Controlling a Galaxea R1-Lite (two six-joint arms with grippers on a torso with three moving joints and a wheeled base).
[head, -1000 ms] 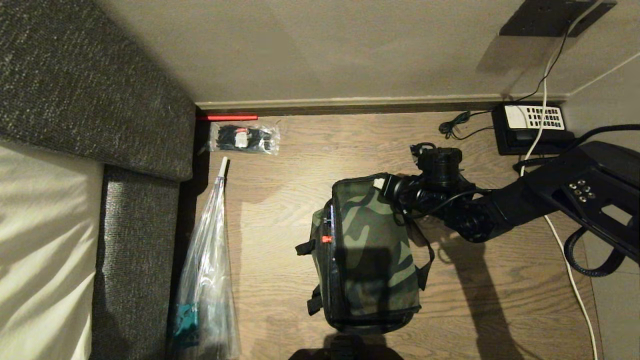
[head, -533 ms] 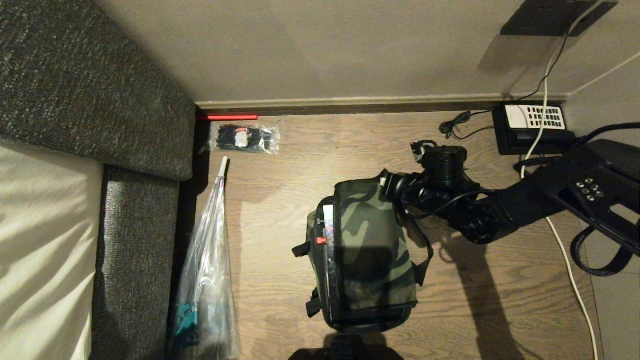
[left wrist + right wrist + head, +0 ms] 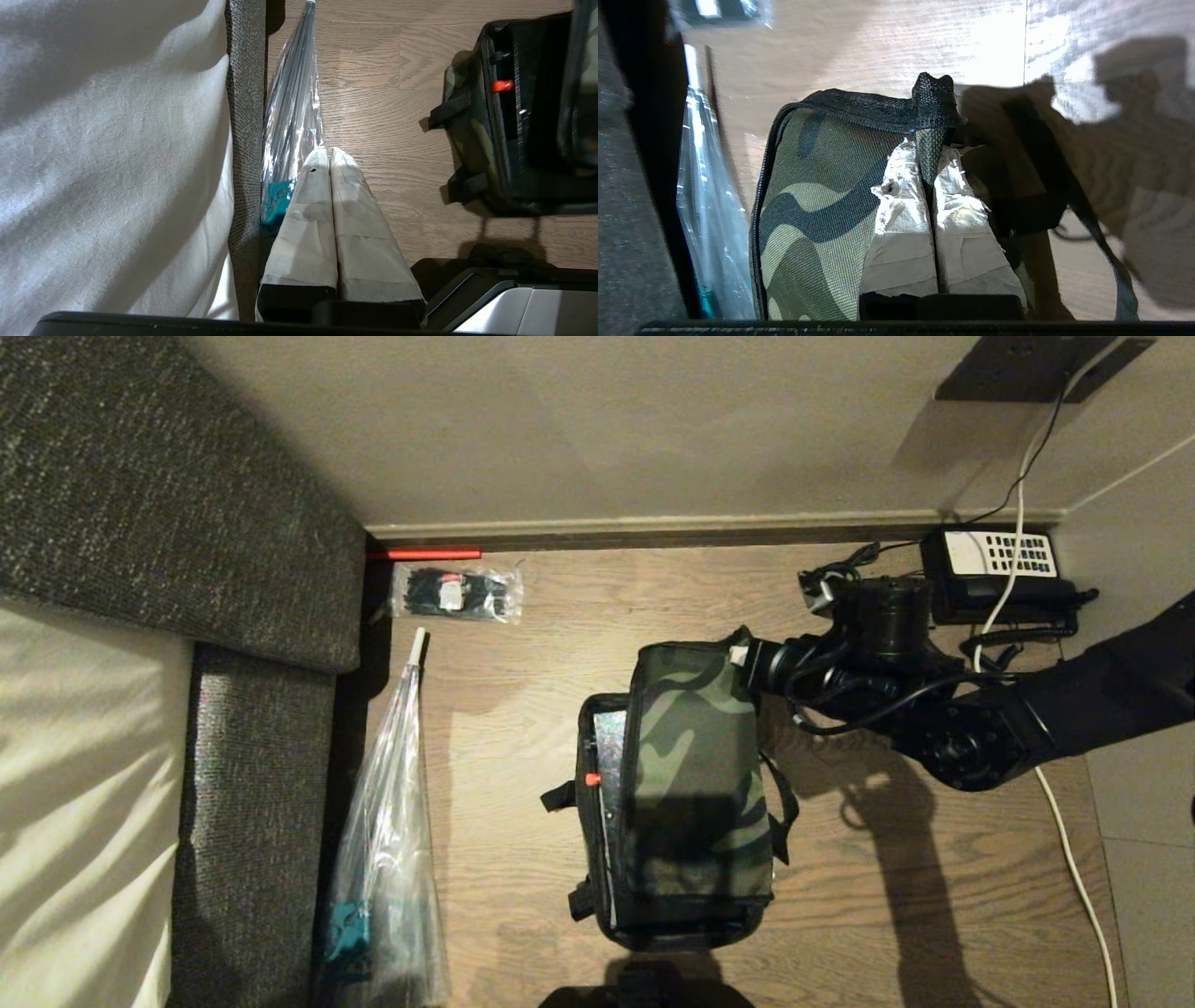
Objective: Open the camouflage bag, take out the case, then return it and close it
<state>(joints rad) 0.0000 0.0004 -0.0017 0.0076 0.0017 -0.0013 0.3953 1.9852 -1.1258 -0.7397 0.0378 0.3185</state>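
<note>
Head view: camouflage bag [image 3: 686, 793] is lying on the wooden floor [image 3: 504, 728], slightly toward 5 o'clock of frame centre.
Bag lid: camouflage lid [image 3: 695, 765] is tilting up along its 9 o'clock edge, exposing a strip of the interior.
Case: black case [image 3: 605, 775] is sitting inside the bag, showing in the opening; its small red latch [image 3: 591, 780] is facing 9 o'clock.
Right pincer: right pincer [image 3: 739, 655] is reaching in from 3 o'clock and meeting the lid's corner at 1 o'clock of the bag.
Right pincer state: paper-wrapped fingers [image 3: 901, 219] are pressing together, clamped on the black fabric pull tab [image 3: 931, 116] at the lid's zipper edge.
Right arm: arm is extending from the 3 o'clock edge, above the floor.
Left pincer: left pincer [image 3: 331, 156] is hanging parked above the floor, at 9 o'clock of the bag; its two fingers are resting together, gripping nothing.
Clear plastic bag: long clear plastic bag [image 3: 387, 840] is lying at 9 o'clock of the camouflage bag, beside the grey sofa [image 3: 252, 775].
Small packet: clear packet of dark items [image 3: 456, 594] is lying at 11 o'clock, near the skirting.
Telephone: black telephone with white keypad [image 3: 997, 565] is sitting at 2 o'clock, against the wall.
</note>
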